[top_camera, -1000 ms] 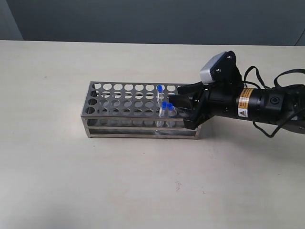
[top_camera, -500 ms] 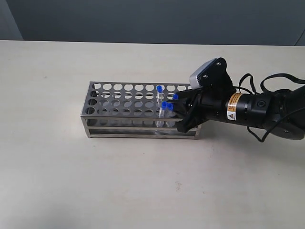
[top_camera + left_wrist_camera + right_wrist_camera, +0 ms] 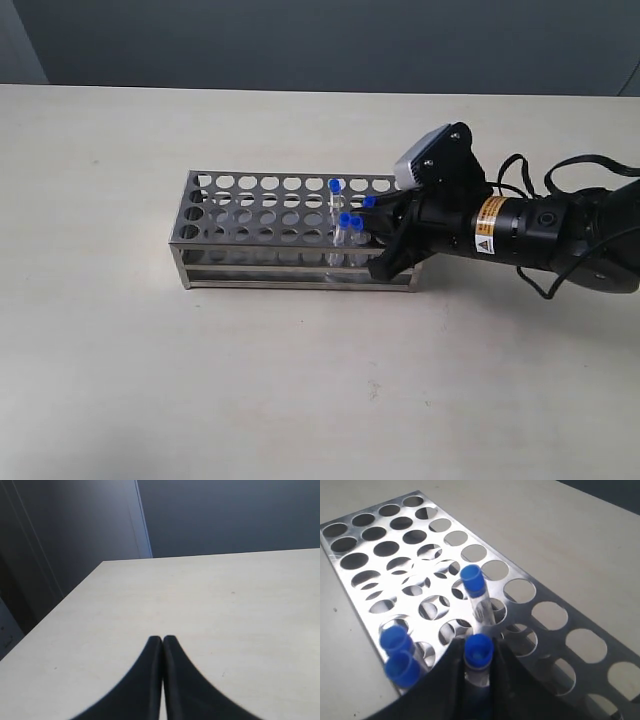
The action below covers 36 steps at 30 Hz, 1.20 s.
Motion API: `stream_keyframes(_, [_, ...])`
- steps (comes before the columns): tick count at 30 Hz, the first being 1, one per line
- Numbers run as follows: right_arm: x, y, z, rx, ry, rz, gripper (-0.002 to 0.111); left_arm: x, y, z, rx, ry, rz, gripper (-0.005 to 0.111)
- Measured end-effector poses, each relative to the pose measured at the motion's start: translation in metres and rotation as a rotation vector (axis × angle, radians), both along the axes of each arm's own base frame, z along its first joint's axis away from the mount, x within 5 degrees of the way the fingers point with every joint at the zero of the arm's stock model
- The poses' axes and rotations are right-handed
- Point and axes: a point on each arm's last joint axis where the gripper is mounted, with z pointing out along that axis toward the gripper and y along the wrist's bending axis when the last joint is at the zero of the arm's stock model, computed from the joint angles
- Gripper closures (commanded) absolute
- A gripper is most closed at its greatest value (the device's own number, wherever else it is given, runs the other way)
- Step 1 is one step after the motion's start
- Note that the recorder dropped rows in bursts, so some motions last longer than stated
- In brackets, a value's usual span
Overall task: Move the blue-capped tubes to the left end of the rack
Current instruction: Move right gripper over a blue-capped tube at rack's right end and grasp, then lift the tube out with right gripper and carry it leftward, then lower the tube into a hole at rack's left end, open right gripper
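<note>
Left gripper (image 3: 162,641): fingers pressed together, holding nothing, over bare table (image 3: 225,600); rack not in its view. Rack (image 3: 250,212): left end holes unfilled. Blue-capped tubes (image 3: 344,219): all four upright at rack's right end, three standing free. Right gripper (image 3: 478,650) over rack's right end, fingers (image 3: 445,680) closed round fourth tube (image 3: 368,201) below cap, apparently gripping it.

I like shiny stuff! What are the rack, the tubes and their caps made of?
Rack: looks like polished steel; it is mirror-shiny with reflections. Tubes: clear, probably plastic, maybe glass; you can see through them. Caps: likely plastic, solid blue with a dull sheen.
</note>
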Motion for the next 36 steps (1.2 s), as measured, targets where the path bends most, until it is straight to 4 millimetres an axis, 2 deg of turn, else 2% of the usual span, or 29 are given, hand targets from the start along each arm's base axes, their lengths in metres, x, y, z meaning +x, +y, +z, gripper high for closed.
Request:
stream_keyframes(3, [-0.001, -0.001, 0.003, -0.002, -0.009, -0.001, 0.108, 0.000, 0.000, 0.000, 0.000, 0.000, 0.000, 0.106])
stream_keyframes(8, [-0.002, -0.004, 0.029, -0.011, -0.079, -0.012, 0.108, 0.000, 0.000, 0.000, 0.000, 0.000, 0.000, 0.106])
stream_keyframes(12, [0.000, -0.003, 0.057, -0.038, -0.162, -0.018, 0.108, 0.000, 0.000, 0.000, 0.000, 0.000, 0.000, 0.106])
stream_keyframes(17, [0.012, 0.003, 0.102, 0.031, -0.290, -0.033, 0.108, 0.000, 0.000, 0.000, 0.000, 0.000, 0.000, 0.106])
stream_keyframes(19, [0.016, 0.007, 0.112, 0.048, -0.314, -0.035, 0.108, 0.000, 0.000, 0.000, 0.000, 0.000, 0.000, 0.106])
stream_keyframes(24, [0.014, 0.035, 0.135, 0.089, -0.358, 0.016, 0.108, 0.000, 0.000, 0.000, 0.000, 0.000, 0.000, 0.106])
stream_keyframes(27, [0.007, 0.064, 0.142, 0.126, -0.365, 0.083, 0.108, 0.000, 0.000, 0.000, 0.000, 0.000, 0.000, 0.106])
stream_keyframes(32, [0.006, 0.117, 0.125, 0.156, -0.295, 0.176, 0.108, 0.000, 0.000, 0.000, 0.000, 0.000, 0.000, 0.106])
stream_keyframes(36, [0.016, 0.145, 0.101, 0.150, -0.247, 0.200, 0.108, 0.000, 0.000, 0.000, 0.000, 0.000, 0.000, 0.106])
